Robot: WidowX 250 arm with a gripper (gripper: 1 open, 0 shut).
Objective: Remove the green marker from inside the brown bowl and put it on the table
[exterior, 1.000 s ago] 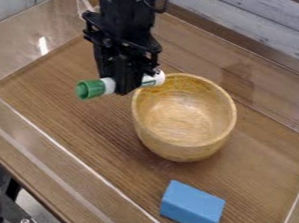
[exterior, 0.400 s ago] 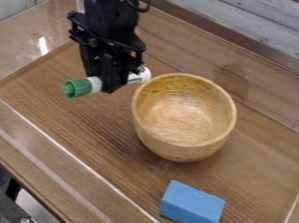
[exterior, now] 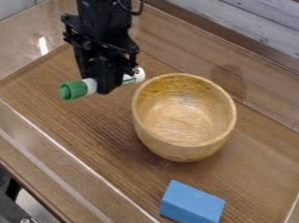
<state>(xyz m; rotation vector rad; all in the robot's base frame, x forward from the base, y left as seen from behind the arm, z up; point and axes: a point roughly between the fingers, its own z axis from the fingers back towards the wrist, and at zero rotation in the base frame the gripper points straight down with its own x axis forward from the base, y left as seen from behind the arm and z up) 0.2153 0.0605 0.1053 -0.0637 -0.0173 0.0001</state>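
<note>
Since the last frame we're seeing the gripper (exterior: 101, 82) and the green marker (exterior: 99, 83) shifting a bit further left in the view, away from the brown bowl (exterior: 183, 117). Nearest to us, the marker's green cap (exterior: 72, 90) is poking out toward the front left. Just behind it, we're looking at the fingers closing on the barrel, so the marker is held crosswise, its long axis running from the cap up to the white end (exterior: 133, 76) on the bowl's side. That end is pointing back at the bowl's left rim, near it but outside. We're guessing the gripper is already over bare table (exterior: 57, 124), so what we're needing next is mostly straight down, keeping that white end off the rim.
</note>
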